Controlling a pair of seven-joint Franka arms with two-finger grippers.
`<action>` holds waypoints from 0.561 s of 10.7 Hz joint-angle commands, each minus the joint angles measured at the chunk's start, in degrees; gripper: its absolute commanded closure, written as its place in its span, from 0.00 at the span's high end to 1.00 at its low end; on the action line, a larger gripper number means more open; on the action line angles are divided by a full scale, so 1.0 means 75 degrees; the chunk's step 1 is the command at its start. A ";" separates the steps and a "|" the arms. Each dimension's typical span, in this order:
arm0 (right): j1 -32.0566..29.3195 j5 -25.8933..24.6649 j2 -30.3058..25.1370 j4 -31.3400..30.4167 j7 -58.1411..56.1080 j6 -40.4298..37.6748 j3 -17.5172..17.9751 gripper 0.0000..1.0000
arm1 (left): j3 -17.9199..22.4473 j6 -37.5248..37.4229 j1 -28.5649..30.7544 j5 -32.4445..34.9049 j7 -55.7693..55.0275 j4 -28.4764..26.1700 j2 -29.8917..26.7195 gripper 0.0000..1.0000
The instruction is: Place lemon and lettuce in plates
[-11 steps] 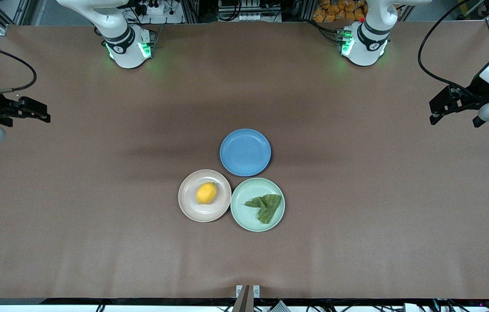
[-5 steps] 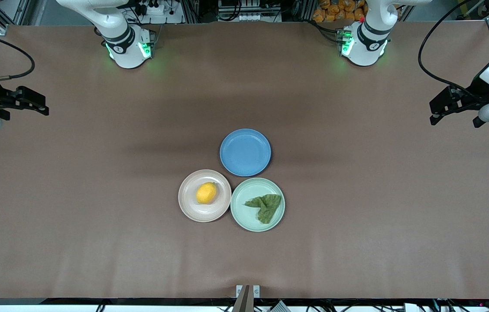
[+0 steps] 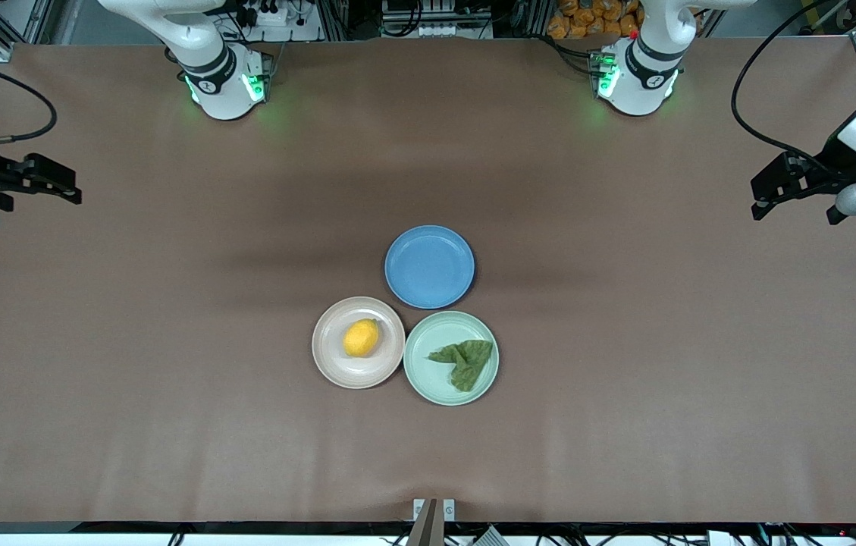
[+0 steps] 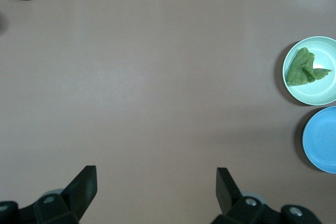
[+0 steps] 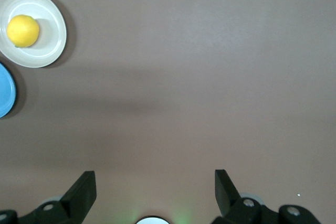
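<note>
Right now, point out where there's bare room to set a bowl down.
Bare table runs wide around the plate cluster, toward either arm's end. The blue plate lies bare. Crowded: the pink-beige plate with the lemon and the mint plate with the lettuce. The left gripper and right gripper, open, wait at the ends.

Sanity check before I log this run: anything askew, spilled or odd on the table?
Nothing stands out. The lemon sits in the pink-beige plate, the lettuce in the mint plate. Left gripper and right gripper hang open over the table's ends.
</note>
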 commanded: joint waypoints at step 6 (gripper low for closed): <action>-0.0260 -0.0107 -0.0310 -0.0135 0.0094 -0.0059 0.0024 1.00 | 0.0002 -0.0115 0.0018 0.0133 0.0197 0.0087 -0.0007 1.00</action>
